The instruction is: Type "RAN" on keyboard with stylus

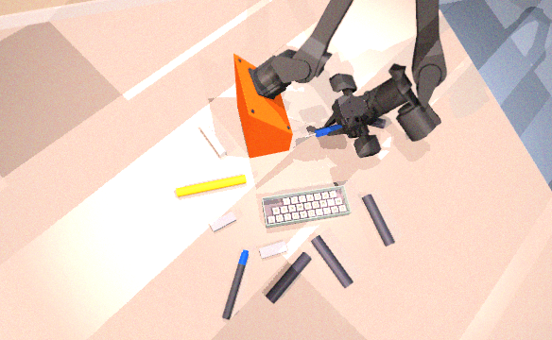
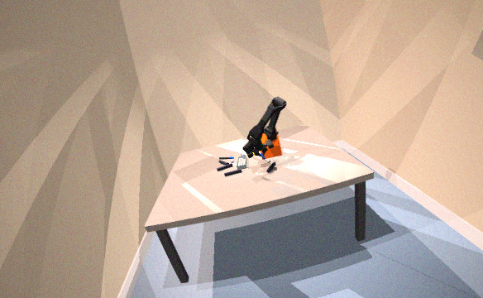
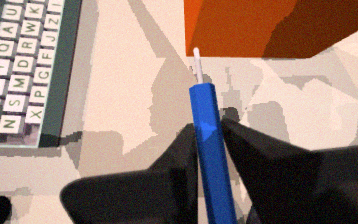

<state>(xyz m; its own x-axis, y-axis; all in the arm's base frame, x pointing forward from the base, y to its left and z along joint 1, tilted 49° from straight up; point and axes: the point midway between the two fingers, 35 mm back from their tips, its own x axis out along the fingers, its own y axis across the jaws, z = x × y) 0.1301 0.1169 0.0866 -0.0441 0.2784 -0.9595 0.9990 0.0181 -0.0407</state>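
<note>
A blue stylus (image 1: 328, 130) (image 3: 212, 160) with a thin pale tip is held between the fingers of my gripper (image 3: 207, 127), which is shut on it. The stylus seems raised above the desk, its tip pointing toward the orange block and away from my fingers. The keyboard (image 1: 306, 207) (image 2: 241, 161) (image 3: 55, 100) lies apart from it, at the left in the wrist view. There the A key (image 3: 9, 29), the R key (image 3: 27, 45) and the N key (image 3: 10, 123) can be read. The gripper body hides the stylus's rear end in the top view.
An orange wedge block (image 1: 268, 137) (image 3: 245, 30) stands close ahead of the stylus tip. A yellow stick (image 1: 211, 185), a blue-capped pen (image 1: 235, 285), pale blocks (image 1: 223, 221) (image 1: 273, 249) and several dark cylinders (image 1: 378, 219) (image 1: 332, 261) (image 1: 288, 278) lie around the keyboard. Another dark cylinder (image 2: 271, 167) lies near the gripper.
</note>
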